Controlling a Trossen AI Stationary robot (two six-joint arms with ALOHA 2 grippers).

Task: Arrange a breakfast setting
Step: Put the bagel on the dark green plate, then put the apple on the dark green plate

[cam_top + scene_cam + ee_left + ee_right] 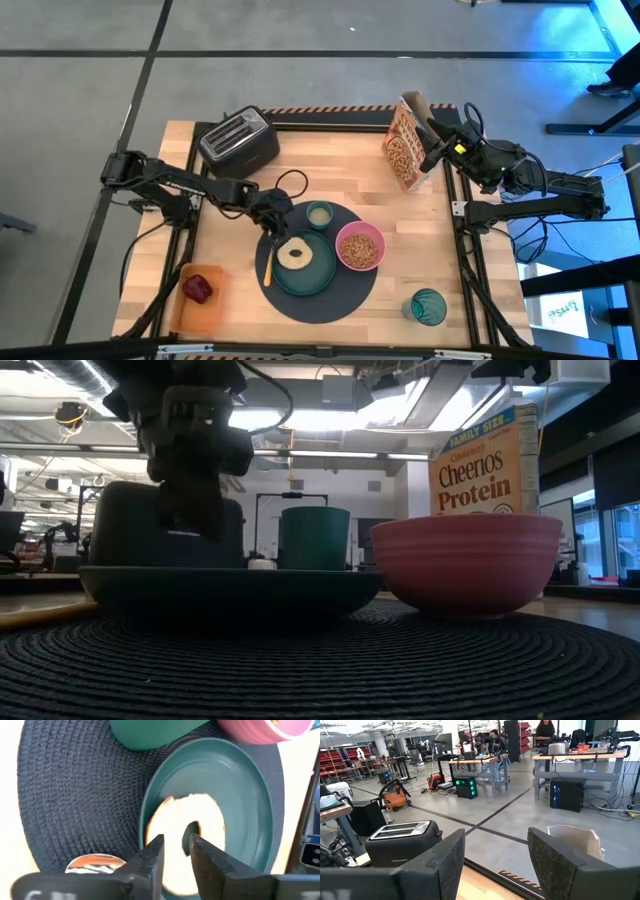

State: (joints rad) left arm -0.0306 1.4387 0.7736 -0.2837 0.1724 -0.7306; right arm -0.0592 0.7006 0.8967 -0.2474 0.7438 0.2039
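Observation:
A round dark mat lies at the table's near middle. On it stand a teal plate with a bagel, a pink bowl of cereal and a small teal cup. An orange-handled spoon lies left of the plate. My left gripper hangs just above the bagel, its fingers a little apart and empty. A teal tumbler stands near right. A red apple lies on the orange tray. My right gripper is half open beside the cereal box top.
A black toaster stands at the far left. An upright cereal box stands at the far right. A flat orange tray lies at the near left corner. Bare wood shows between the bowl and the box.

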